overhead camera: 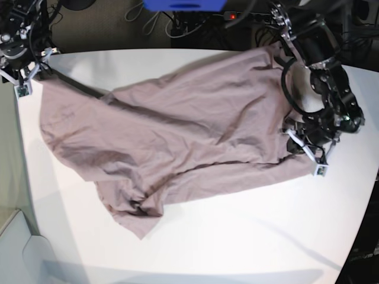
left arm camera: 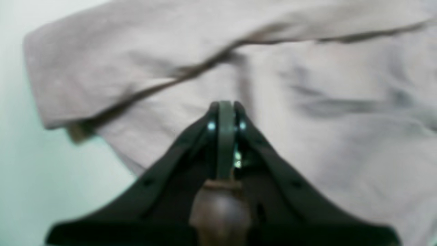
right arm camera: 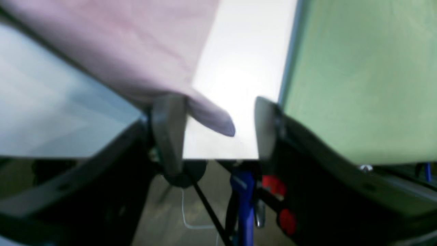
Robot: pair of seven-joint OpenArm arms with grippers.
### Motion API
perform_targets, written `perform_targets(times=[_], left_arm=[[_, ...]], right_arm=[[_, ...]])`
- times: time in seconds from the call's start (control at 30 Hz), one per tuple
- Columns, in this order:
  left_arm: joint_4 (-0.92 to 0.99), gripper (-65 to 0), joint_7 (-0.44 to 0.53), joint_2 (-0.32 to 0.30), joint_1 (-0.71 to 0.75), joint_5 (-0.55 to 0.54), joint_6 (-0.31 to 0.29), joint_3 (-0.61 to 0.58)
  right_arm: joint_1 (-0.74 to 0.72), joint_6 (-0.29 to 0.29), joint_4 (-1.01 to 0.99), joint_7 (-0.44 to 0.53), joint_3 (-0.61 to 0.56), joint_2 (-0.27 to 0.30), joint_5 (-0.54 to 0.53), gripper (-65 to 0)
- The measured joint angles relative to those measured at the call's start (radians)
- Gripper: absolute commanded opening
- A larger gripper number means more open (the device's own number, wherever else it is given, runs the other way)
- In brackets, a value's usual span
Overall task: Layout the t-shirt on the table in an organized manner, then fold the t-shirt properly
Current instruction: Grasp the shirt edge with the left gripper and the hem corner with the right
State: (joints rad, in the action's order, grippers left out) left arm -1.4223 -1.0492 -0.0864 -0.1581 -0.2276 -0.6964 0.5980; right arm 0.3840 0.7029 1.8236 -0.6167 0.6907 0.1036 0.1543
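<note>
Lying rumpled across table (overhead camera: 237, 236): t-shirt (overhead camera: 177, 136). Left gripper (left arm camera: 225, 106) closed, empty, over cloth. Right gripper (right arm camera: 218, 130) parted, shirt corner loose between jaws.

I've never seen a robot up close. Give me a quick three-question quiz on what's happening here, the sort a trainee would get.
1. True or false: the t-shirt lies neatly folded on the table.
2. Fill in: the shut left fingers are above the ____.
3. The right fingers are: A) apart, with a corner of cloth between them; B) shut on a cup; C) out of every view.

Key: 1 false, it is spread out and wrinkled; 2 t-shirt; 3 A.
</note>
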Motion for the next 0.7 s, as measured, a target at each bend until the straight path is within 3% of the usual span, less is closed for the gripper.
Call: perform_targets(times=[0.17, 0.3, 0.4, 0.53, 0.7], left_arm=[[-0.167, -64.8, -0.099, 0.074, 0.034, -0.104, 0.0, 0.001], [-0.127, -64.8, -0.106, 0.161, 0.072, -0.048, 0.0, -0.028], [-0.05, -64.8, -0.003, 0.164, 0.1, 0.032, 0.0, -0.1], [0.011, -64.8, 0.117, 0.164, 0.151, 0.03, -0.003, -0.148], [0.014, -64.8, 0.144, 0.093, 0.196, -0.023, -0.015, -0.151]], right_arm=[[-0.03, 0.0, 0.001, -0.004, 0.076, 0.0, 0.004, -30.6], [-0.105, 0.003, 0.001, -0.003, 0.17, -0.004, -0.002, -30.4], [-0.159, 0.003, 0.001, -0.01, 0.235, -0.004, 0.002, -30.4], [-0.244, 0.002, 0.001, -0.008, 0.318, -0.003, 0.0, -30.3], [-0.299, 0.0, 0.001, -0.011, 0.331, -0.002, 0.003, -30.3]])
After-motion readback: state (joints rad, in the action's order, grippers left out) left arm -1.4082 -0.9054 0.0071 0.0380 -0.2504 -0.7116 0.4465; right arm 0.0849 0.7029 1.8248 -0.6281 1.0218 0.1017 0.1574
